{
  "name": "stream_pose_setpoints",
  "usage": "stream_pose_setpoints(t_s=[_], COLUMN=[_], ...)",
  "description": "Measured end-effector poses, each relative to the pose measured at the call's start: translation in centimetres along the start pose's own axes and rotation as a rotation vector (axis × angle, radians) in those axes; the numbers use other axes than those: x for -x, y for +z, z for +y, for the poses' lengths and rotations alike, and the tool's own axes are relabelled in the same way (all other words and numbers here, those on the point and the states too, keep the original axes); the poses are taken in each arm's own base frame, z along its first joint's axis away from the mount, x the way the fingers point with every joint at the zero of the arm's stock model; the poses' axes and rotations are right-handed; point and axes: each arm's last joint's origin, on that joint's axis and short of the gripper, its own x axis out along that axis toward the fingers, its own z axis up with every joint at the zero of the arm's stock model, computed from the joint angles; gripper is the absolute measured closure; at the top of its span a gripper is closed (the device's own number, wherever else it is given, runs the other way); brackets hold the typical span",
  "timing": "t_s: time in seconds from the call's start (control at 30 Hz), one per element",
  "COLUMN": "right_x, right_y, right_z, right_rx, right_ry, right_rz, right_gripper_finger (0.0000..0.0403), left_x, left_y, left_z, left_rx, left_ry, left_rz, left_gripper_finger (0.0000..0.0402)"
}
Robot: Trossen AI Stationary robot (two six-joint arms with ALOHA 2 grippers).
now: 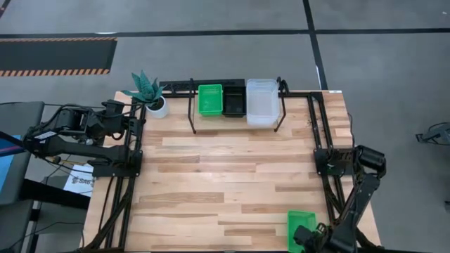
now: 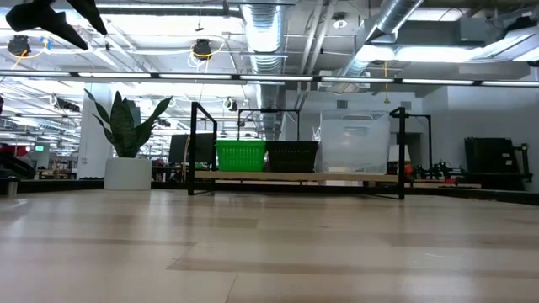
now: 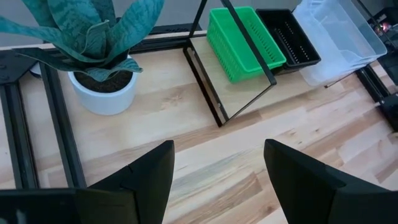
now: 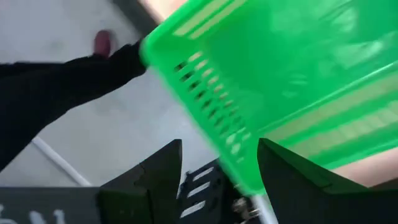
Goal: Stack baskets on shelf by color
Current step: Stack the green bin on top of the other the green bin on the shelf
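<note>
High view is showing the shelf [image 1: 235, 105] sitting at the table's far edge, carrying a green basket [image 1: 209, 99], a black basket [image 1: 233, 100] and a clear basket [image 1: 261, 102] side by side, while the right gripper [image 1: 306, 237] is working at a second green basket [image 1: 301, 226] at the near edge. Low view is showing the three shelved baskets in a row beside a potted plant [image 2: 126, 139]. Left wrist view is showing the left gripper [image 3: 217, 174] hanging with jaws wide and empty, the shelf well ahead of them. Right wrist view is showing wide jaws straddling that green basket's slotted wall, its rim sitting between them.
</note>
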Motion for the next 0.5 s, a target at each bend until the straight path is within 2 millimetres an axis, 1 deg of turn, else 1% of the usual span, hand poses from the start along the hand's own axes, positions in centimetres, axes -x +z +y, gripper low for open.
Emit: stream_pose_setpoints(t_s=[0.1, 0.37, 0.5], right_x=[-0.02, -0.02, 0.0], right_y=[0.18, 0.06, 0.44], right_z=[-0.52, -0.26, -0.6], right_rx=[0.017, 0.247, 0.275], right_ry=[-0.053, -0.024, -0.063], right_rz=[-0.021, -0.022, -0.07], right_gripper_finger=[0.0173, 0.0173, 0.0173], left_x=[-0.01, 0.0, 0.0], left_y=[-0.01, -0.03, -0.04], left_z=[0.0, -0.02, -0.02], left_rx=[0.005, 0.013, 0.013], left_ry=[0.0, -0.006, -0.007], left_rz=[0.0, 0.011, 0.013], left_gripper_finger=[0.0166, 0.0166, 0.0166])
